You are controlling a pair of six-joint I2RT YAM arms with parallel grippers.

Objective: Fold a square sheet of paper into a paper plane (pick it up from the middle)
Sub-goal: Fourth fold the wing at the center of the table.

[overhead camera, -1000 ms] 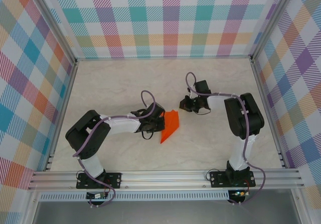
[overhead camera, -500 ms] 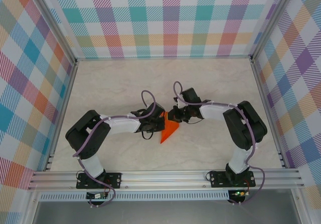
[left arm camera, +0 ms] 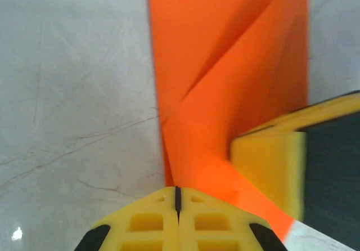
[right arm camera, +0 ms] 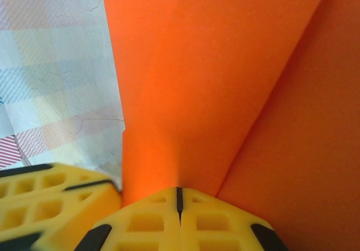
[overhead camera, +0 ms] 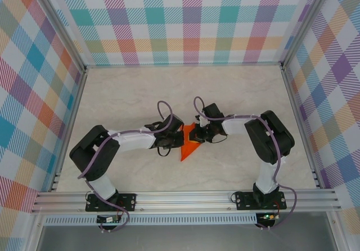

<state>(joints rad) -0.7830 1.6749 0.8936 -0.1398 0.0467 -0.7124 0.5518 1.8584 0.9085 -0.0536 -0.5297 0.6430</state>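
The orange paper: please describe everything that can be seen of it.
The thin bright orange sheet of paper is plain, matte and already folded: overlapping layers with sharp diagonal creases form a pointed shape whose tip aims toward the arm bases. It lies near the middle of the pale marble-look table. The left arm's yellow fingers are shut at its left edge, the right arm's yellow fingers shut at its far part. Whether they pinch or press it is unclear.
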